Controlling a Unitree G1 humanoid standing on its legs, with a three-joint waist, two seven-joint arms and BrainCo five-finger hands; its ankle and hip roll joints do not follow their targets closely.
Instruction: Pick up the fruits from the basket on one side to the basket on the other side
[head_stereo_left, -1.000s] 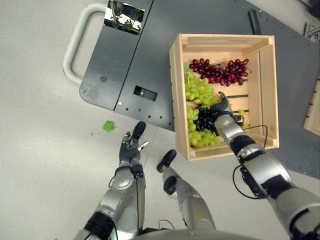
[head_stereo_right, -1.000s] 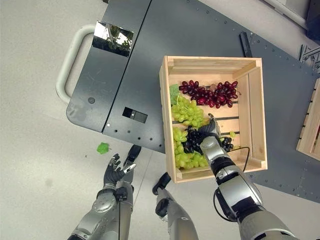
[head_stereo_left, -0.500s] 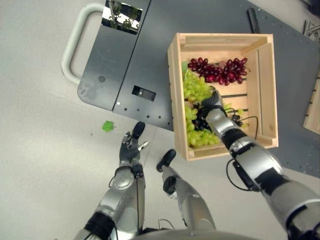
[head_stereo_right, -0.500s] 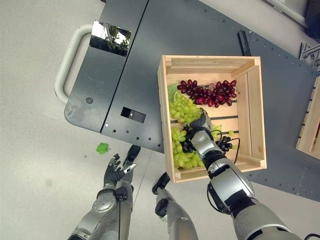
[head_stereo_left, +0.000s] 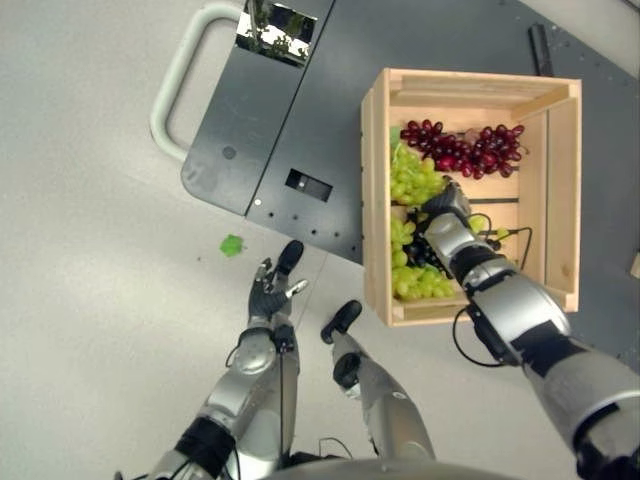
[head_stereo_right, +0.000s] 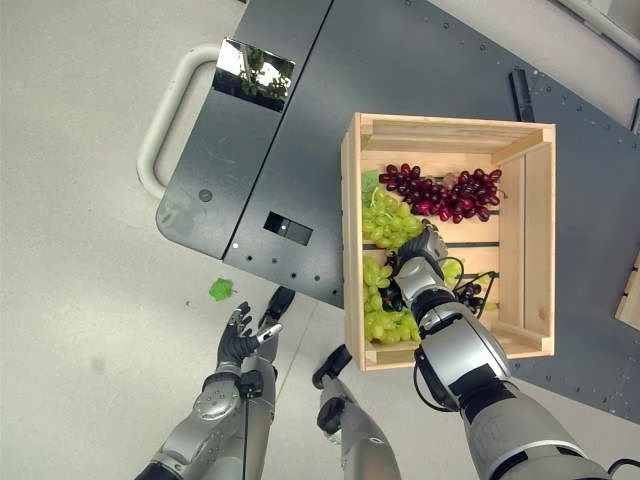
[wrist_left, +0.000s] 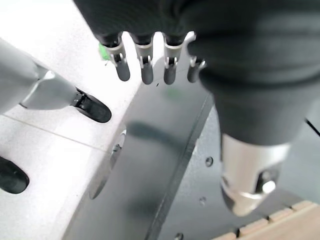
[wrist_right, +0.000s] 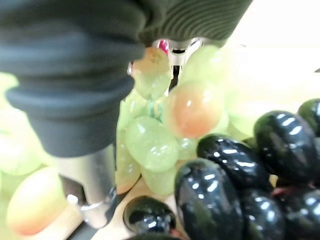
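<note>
Change: the right hand (head_stereo_right: 422, 262) has slid from the middle of the wooden crate (head_stereo_right: 537, 250) toward the grape side, and now it is pushed in among the bunches. The whole picture has also shifted, so the camera has moved; the crate itself does not seem displaced on the dark platform (head_stereo_right: 400, 60).

Right hand: its fingers are buried between grapes, so I cannot tell if they are closed on a bunch or not. In the right wrist view the thumb (wrist_right: 92, 187) stands next to green grapes, with black grapes just beyond it.

Fruits: the black grapes (head_stereo_left: 424, 252) lie under and beside the right hand. The green grapes (head_stereo_right: 390, 222) lie just ahead of the fingers, and a second green bunch (head_stereo_right: 385, 318) is behind the hand, near the wrist. The red grapes (head_stereo_right: 445, 192) are farther ahead of the fingertips, apart from the hand.

Left hand: the left hand (head_stereo_left: 272, 293) hangs over the floor with straight, relaxed fingers (wrist_left: 145, 67) and holds nothing. A small green scrap (head_stereo_left: 232, 245) lies on the floor beyond its fingertips.

Step in hand: I judge it is the grasp of one bunch, probably the black one.

How to do it well: close the fingers around the stem or the thick part of the bunch, not on single berries, because these may break off. Lift straight up and slowly, so neighbouring bunches do not come along.
</note>
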